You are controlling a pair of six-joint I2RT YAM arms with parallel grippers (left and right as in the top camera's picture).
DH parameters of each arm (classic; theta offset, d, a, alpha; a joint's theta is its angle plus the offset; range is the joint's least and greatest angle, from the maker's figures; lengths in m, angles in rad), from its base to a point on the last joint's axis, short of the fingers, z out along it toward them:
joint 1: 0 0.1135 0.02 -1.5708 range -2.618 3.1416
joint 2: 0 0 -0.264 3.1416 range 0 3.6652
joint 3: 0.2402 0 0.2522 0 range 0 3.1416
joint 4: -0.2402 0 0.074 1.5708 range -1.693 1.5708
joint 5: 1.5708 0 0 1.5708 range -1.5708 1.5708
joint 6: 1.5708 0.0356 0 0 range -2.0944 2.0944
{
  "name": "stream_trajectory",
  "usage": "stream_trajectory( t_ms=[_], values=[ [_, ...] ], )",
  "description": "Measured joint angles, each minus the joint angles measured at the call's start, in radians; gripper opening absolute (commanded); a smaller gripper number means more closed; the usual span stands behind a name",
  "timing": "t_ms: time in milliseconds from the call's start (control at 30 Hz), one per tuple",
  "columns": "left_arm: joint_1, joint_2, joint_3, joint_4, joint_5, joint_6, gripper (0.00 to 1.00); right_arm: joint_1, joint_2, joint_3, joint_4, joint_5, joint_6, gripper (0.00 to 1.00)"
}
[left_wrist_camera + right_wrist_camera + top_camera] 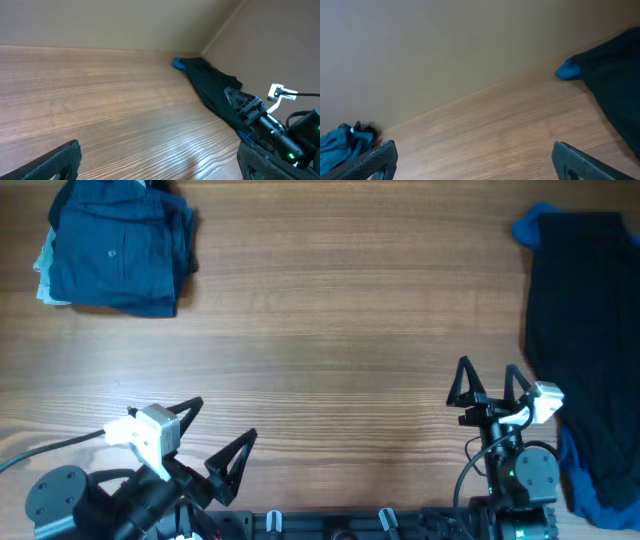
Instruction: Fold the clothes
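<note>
The wooden table (330, 330) carries the clothes at its two sides. A black garment (585, 350) lies spread flat along the right edge, its long axis running near to far, with bright blue fabric (528, 225) showing at its far left corner and near end. A folded navy garment (115, 255) lies in the far left corner, button (112, 252) up, on a pale piece (45, 275). The left arm (150, 435) is held high at the near left, angled right, jaws released and empty. The right arm (505, 420), near right just beside the black garment, points far, jaws likewise released and empty.
</note>
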Motion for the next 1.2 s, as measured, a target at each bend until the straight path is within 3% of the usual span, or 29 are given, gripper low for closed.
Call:
stream_trajectory(
  t_ms=[267, 600, 1200],
  values=[
    [0.000, 0.000, 0.000, 0.000, 0.000, 0.000, 1.00, -0.101, -0.007, -0.032, 0.056, -0.038, -0.011, 1.00],
    [0.000, 0.000, 0.000, 0.000, 0.000, 0.000, 1.00, -0.113, -0.007, -0.063, 0.064, -0.085, -0.174, 1.00],
    [0.000, 0.000, 0.000, 0.000, 0.000, 0.000, 1.00, -0.113, -0.007, -0.063, 0.064, -0.089, -0.181, 1.00]
  ],
)
